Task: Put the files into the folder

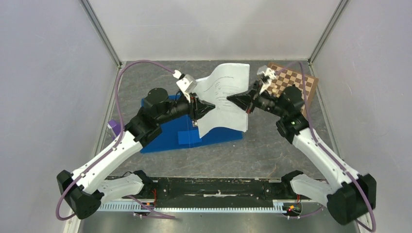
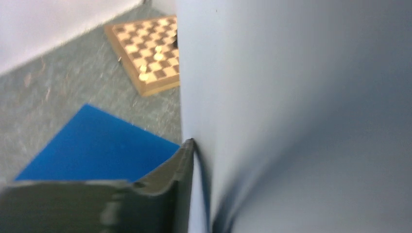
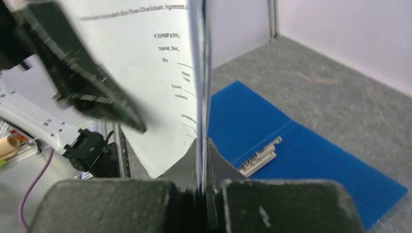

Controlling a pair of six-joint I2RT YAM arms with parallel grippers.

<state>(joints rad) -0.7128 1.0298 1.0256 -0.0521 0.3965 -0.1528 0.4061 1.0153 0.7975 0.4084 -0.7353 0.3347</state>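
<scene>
"Top external view first — where have the papers (image 1: pixel 226 94) got to?"

"Up in the air, standing on edge and curled, between the two arms. They hang over the right-hand part of the folder (image 1: pixel 167 136), which lies open and flat on the table (image 1: pixel 262 150)."

"Who has hold of them?"

"The right gripper (image 1: pixel 233 100) for certain. Its wrist camera shows the edge of the sheets pinched tight between its fingers, printed side facing left."

"And the left gripper (image 1: pixel 197 110)?"

"It sits at the opposite edge of the sheets. Its own camera shows one dark finger (image 2: pixel 170 189) lying along the paper, but I can't tell whether it is pinching or loose."

"Anything inside the folder?"

"Only its metal clip (image 3: pixel 260 156) along the fold — no sheets. A chessboard (image 1: pixel 291 80) with a few pieces sits at the far right, apart from the folder."
</scene>
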